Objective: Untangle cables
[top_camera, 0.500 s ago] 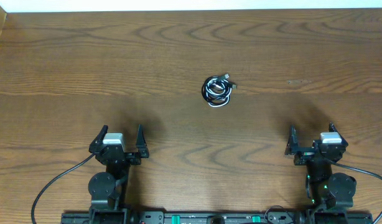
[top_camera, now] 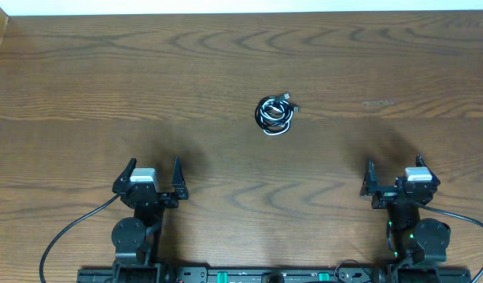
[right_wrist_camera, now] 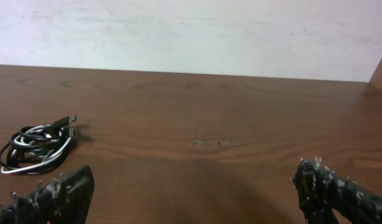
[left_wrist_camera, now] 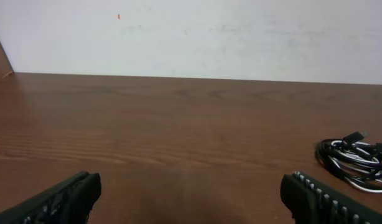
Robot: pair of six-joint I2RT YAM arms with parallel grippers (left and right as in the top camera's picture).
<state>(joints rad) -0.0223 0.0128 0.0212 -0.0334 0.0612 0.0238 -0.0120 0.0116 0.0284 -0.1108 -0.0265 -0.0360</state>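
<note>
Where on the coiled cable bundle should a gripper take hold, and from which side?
Probably the plug ends jutting from the far right edge of the cable bundle, from above with the right gripper: they stick free, while the loops lie flat and overlapped.

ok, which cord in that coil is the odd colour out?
The white cord, curving along the robot-side edge of the bundle; the other strands are black.

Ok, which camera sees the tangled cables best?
Right wrist view: the coiled bundle of thin black and white cables lies whole and near. Left wrist crops it at the edge; overhead shows it tiny.
</note>
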